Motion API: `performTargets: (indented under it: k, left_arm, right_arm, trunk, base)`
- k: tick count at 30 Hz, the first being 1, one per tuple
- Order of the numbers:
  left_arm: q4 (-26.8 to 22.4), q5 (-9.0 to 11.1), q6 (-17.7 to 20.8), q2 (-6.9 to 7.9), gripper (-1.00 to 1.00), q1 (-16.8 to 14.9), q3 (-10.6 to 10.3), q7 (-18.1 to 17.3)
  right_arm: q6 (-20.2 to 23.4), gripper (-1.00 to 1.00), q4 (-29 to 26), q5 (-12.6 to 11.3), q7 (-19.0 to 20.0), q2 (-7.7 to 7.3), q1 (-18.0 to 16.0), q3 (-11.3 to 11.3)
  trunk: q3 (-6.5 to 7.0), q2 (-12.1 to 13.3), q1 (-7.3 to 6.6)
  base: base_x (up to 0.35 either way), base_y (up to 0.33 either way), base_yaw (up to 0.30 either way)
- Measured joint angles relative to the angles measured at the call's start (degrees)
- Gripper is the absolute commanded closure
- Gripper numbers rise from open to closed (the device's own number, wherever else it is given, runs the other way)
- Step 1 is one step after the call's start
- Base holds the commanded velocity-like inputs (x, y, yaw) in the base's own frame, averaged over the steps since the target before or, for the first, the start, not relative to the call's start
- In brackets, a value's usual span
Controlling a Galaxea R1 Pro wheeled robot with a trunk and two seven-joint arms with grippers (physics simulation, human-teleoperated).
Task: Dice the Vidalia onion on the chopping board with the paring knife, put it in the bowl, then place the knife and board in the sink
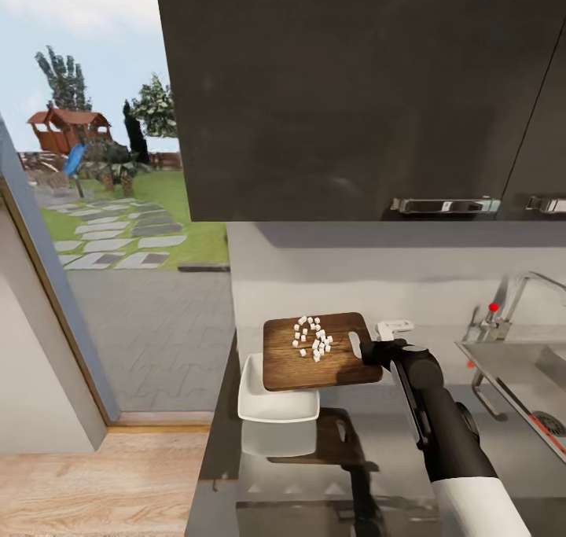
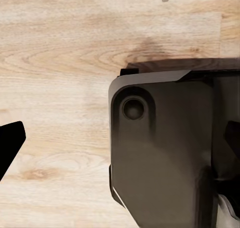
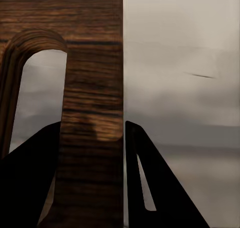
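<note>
In the head view my right gripper (image 1: 368, 353) is shut on the handle-slot end of the chopping board (image 1: 314, 364). It holds the dark wooden board above the countertop (image 1: 393, 443), with its left part over the bowl (image 1: 253, 391). Several small white onion dice (image 1: 313, 338) lie on the board's far half. The right wrist view shows the board's (image 3: 92, 87) edge strip beside the slot, clamped in the right gripper (image 3: 92, 180). A thin red-orange streak (image 1: 553, 436) lies in the sink (image 1: 503, 368) near the drain; I cannot tell if it is the paring knife. My left gripper (image 2: 120, 148) hangs open over the wooden floor.
A faucet (image 1: 511, 293) with a red knob stands behind the sink at the right. A small white fitting (image 1: 395, 329) sits by the wall behind my right gripper. Dark wall cabinets (image 1: 354, 89) hang overhead. A glass door (image 1: 118, 246) at the left faces a garden. The robot's own base (image 2: 165, 153) is below my left gripper.
</note>
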Motion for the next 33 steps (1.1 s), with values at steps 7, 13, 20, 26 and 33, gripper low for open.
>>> performTargets:
  k: [7, 13, 20, 26, 33]
  left_arm:
    - [-0.01, -0.01, 0.00, -0.07, -1.00, 0.01, 0.03, 0.01]
    - [-0.07, -0.04, 0.00, -0.26, -1.00, 0.00, 0.05, 0.02]
    - [-0.07, 0.02, 0.00, -0.61, -1.00, 0.00, 0.14, 0.17]
    - [-0.07, 0.03, 0.00, -0.54, -1.00, -0.01, 0.27, 0.19]
    - [-0.25, 0.10, -0.70, -0.60, -1.00, 0.16, 0.55, -0.15]
  right_arm:
    - [-0.02, 1.00, 0.00, -0.02, -0.04, 0.00, 0.00, 0.03]
    - [-0.02, 1.00, 0.00, 0.02, -0.11, 0.03, 0.00, 0.02]
    - [-2.58, 1.00, -0.02, 0.28, 0.03, -0.09, 0.00, 0.03]
    - [-3.87, 1.00, -0.01, 0.31, 0.00, -0.13, 0.01, 0.10]
    - [-5.97, 1.00, -1.40, 1.13, -0.32, 1.08, -0.26, -0.50]
  trunk:
    - [0.00, 0.00, 0.00]
    - [0.00, 0.00, 0.00]
    - [0.00, 0.00, 0.00]
    - [0.00, 0.00, 0.00]
    - [0.00, 0.00, 0.00]
  base:
    - [0.000, 0.000, 0.134]
    - [0.000, 0.000, 0.114]
    - [0.000, 0.000, 0.041]
    - [0.000, 0.000, 0.001]
    - [0.000, 0.000, 0.000]
